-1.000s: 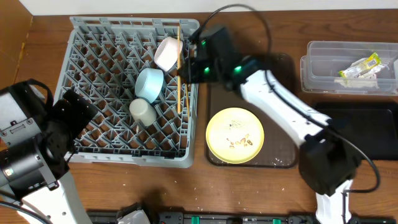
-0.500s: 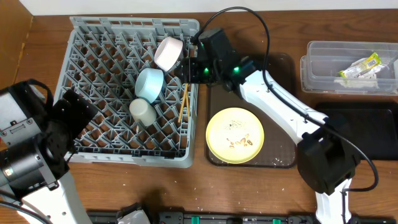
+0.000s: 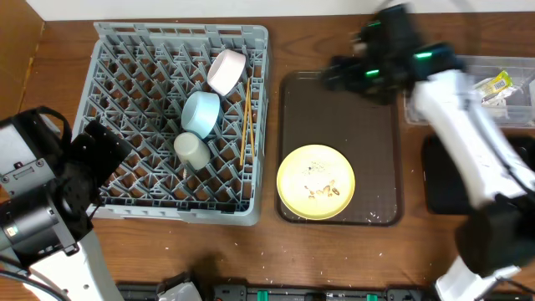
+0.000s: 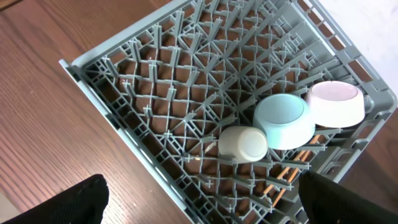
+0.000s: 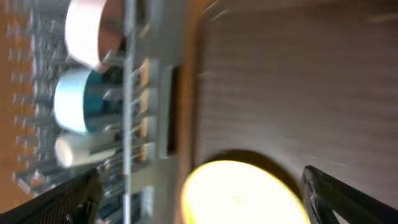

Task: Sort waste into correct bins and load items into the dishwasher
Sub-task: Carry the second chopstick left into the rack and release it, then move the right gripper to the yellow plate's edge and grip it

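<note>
The grey dishwasher rack (image 3: 125, 50) holds a pink bowl (image 3: 226, 71), a light-blue bowl (image 3: 201, 113), a cream cup (image 3: 191, 149) and the wooden chopsticks (image 3: 247, 125), which lie along its right side. A yellow plate (image 3: 315, 181) with food scraps sits on the brown tray. My right gripper (image 3: 338, 73) hovers, blurred, over the tray's far end; in the right wrist view it (image 5: 208, 205) is open and empty above the plate (image 5: 242, 193). My left gripper (image 4: 211, 211) is open over the rack's (image 4: 124, 93) near-left corner, holding nothing.
The brown serving tray (image 3: 376, 125) lies right of the rack. A clear tub (image 3: 435, 104) at the far right holds a yellow-green wrapper (image 3: 486, 89). A black tray (image 3: 439, 180) sits below it, partly hidden by my right arm. Crumbs dot the table's front.
My right gripper opened and let go of the chopsticks, which dropped into the rack's right side. The right arm then swung right, away from the rack. The left arm stayed still.
</note>
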`<state>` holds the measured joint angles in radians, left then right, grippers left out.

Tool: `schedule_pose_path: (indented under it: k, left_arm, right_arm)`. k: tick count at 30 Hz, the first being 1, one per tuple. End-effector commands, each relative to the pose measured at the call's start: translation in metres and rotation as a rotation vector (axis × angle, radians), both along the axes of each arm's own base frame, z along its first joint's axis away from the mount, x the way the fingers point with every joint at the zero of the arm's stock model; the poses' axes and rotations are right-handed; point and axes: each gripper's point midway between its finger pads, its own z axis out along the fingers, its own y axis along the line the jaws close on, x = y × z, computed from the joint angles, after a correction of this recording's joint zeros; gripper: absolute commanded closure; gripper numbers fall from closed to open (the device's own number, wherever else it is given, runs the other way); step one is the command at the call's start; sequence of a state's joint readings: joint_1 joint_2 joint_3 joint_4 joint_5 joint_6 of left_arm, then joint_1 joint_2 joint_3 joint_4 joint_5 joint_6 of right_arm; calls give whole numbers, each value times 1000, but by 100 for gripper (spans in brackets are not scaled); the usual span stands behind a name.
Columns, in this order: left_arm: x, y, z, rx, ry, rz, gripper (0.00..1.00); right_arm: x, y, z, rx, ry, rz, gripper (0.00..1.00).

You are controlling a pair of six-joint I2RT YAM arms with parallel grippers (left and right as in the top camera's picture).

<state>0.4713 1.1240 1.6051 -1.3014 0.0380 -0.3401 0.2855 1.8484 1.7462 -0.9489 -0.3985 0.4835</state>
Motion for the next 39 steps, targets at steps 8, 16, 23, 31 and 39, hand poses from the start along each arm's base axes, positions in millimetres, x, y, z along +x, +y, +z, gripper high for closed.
schedule_pose_path:
  k: [8, 16, 23, 31, 39]
  left_arm:
    - [-1, 2, 2, 12, -2, 6, 1]
    - [-1, 2, 2, 12, -2, 6, 1]
    - [-1, 2, 2, 12, -2, 5, 1]
    - [-1, 2, 2, 12, -2, 6, 1]
    - [-1, 2, 2, 12, -2, 6, 1]
  right_arm:
    - [-36, -155, 42, -69, 63, -294, 1]
    - [-79, -151, 27, -127, 196, -164, 22]
    - [-100, -107, -4, -216, 218, 71, 92]
    - [-128, -56, -80, -241, 269, 227, 76]
    - [-137, -38, -129, -307, 274, 141, 60]
